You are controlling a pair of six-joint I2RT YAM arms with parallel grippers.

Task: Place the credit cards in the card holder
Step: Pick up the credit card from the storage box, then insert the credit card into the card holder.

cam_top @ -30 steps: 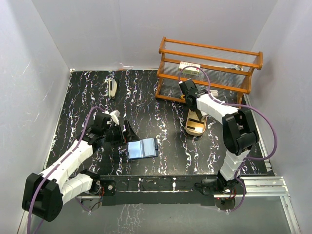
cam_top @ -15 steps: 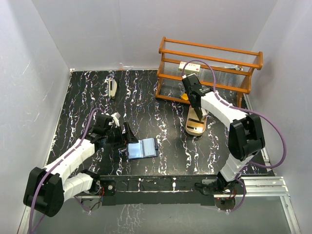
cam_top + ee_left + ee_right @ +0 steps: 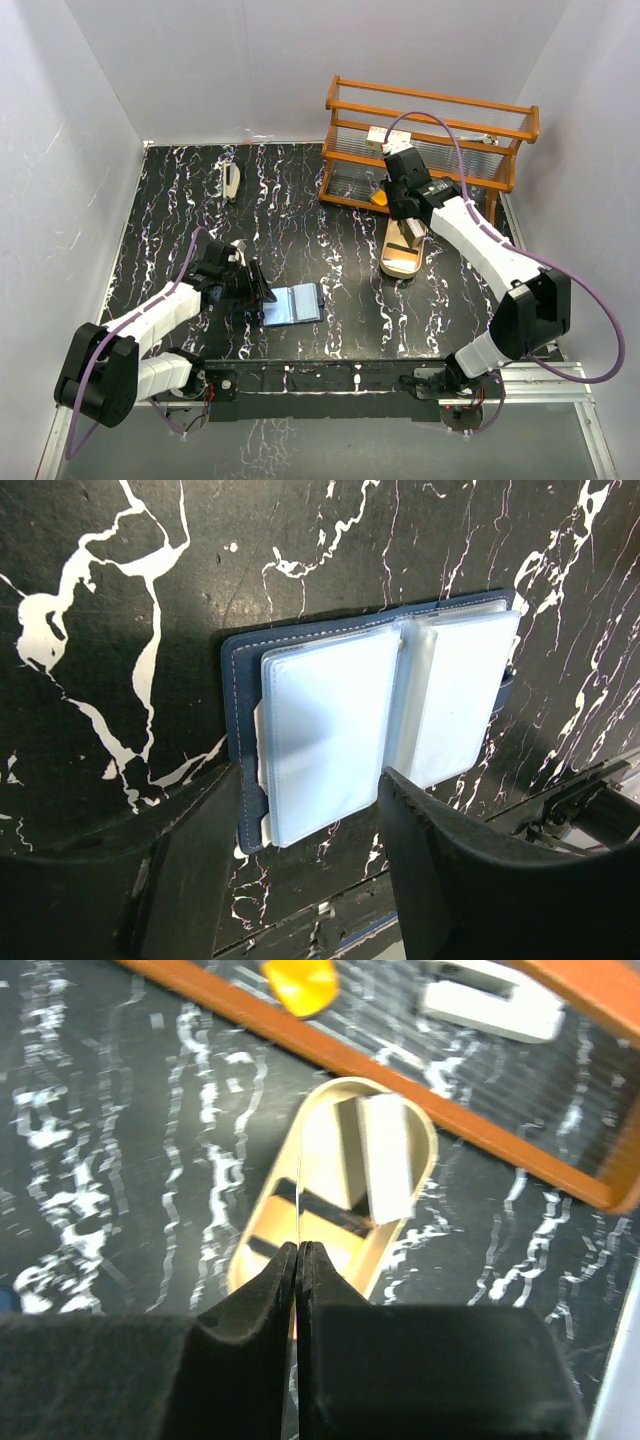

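Top view: card holder [image 3: 293,303] lies open on the table [image 3: 300,200], toward the near edge, left of centre. Left gripper [image 3: 257,287] just beside its left side. Right gripper [image 3: 402,210] above the gold tray [image 3: 400,265]. Left wrist: fingers spread, straddling the holder's edge. Right wrist: fingers pinched together on a thin card [image 3: 300,1205], seen edge-on, over the tray.

No legible text, brand, number or sign is found in any view. Card holder [image 3: 330,720] sleeves are seen blank. Credit card [image 3: 298,1195] in right end effector [image 3: 299,1252] is seen edge-on; cards [image 3: 385,1155] in the oval tray [image 3: 432,1147] are blurred.
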